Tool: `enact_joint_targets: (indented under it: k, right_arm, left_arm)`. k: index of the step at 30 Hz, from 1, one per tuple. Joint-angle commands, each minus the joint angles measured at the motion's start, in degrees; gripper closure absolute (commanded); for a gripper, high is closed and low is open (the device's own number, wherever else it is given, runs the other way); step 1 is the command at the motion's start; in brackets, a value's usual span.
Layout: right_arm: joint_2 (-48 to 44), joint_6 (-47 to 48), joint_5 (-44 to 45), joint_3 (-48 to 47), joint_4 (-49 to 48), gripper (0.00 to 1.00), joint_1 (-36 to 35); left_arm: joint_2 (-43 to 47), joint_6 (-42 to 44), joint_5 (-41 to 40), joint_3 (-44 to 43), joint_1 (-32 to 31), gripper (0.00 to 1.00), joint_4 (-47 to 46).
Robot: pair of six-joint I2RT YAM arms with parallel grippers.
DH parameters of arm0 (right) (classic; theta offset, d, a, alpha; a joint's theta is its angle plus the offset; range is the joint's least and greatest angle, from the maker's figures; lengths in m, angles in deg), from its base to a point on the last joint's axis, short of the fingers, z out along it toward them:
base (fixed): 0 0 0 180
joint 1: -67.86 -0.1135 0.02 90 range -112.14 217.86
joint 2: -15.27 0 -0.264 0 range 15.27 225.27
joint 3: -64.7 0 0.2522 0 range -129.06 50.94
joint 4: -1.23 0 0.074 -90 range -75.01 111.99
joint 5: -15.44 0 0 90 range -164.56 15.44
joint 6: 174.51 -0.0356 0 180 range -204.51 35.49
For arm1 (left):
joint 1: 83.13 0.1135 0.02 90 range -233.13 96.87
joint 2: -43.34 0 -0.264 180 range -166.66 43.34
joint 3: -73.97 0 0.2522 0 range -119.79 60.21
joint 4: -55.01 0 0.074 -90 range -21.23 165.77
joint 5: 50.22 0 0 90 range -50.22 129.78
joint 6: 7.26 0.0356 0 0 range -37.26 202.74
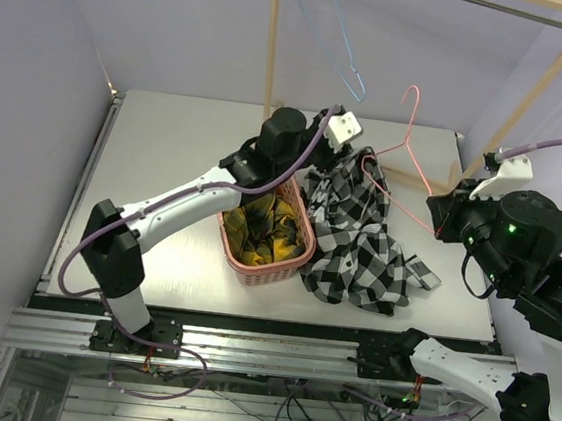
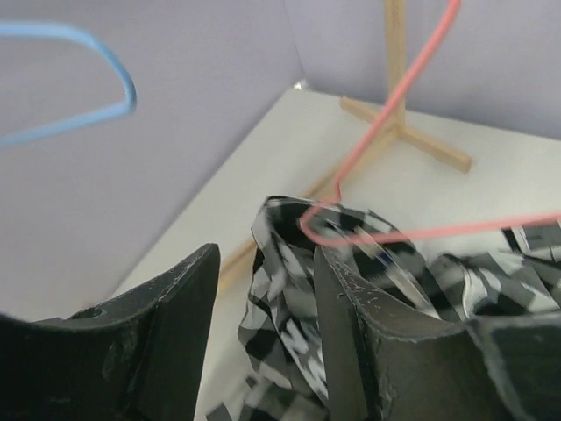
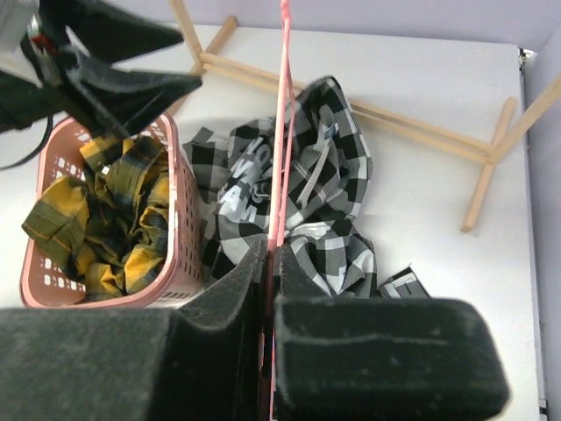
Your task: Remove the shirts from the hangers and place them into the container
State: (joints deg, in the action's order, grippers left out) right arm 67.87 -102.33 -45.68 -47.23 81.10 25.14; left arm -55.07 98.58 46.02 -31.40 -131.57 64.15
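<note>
The black-and-white check shirt (image 1: 358, 244) (image 3: 324, 175) lies heaped on the table, right of the salmon basket (image 1: 254, 271) (image 3: 53, 281). Its collar is free of the pink hanger (image 1: 405, 148) (image 2: 412, 79) (image 3: 284, 105). My left gripper (image 1: 342, 128) (image 2: 266, 263) is open at that collar, with check fabric (image 2: 289, 298) beyond the empty, parted jaws. My right gripper (image 1: 440, 209) (image 3: 272, 248) is shut on the pink hanger's wire. The yellow plaid shirt (image 1: 264, 224) (image 3: 105, 210) lies inside the basket. The blue hanger (image 1: 332, 35) (image 2: 105, 70) hangs bare on the rack.
The wooden rack frame (image 1: 272, 39) (image 2: 399, 88) stands at the back, and its foot bars (image 3: 421, 127) lie on the table behind the shirt. A sleeve cuff (image 1: 423, 276) trails toward the table's right front. Purple walls close in on both sides.
</note>
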Motion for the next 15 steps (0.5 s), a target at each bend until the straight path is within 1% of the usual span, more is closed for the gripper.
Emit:
enact_joint_targets:
  k: [1, 6, 9, 10, 15]
  right_arm:
    - [0.18, -0.70, 1.78, -3.27, 0.47, 1.00, -0.17]
    - [0.07, -1.05, 3.85, -4.71, 0.14, 1.00, -0.18]
    - [-1.79, 0.86, 5.70, -2.59, -4.29, 1.00, -0.17]
    - [-2.67, 1.92, 6.44, -0.86, -6.95, 1.00, -0.19]
    - [-9.72, 10.96, 12.42, 13.24, -29.40, 1.00, -0.17]
  left_arm:
    - [7.03, -3.28, -5.06, 7.23, -0.33, 0.43, -0.95]
    - [14.66, -4.08, -13.88, 16.14, -0.33, 0.47, 0.92]
    - [21.11, -3.84, -17.49, 22.57, -0.32, 0.48, 0.06]
    - [22.83, -3.69, -18.35, 24.40, -0.31, 0.48, -0.02]
    - [31.72, -2.39, -23.76, 32.72, -0.33, 0.51, -0.43]
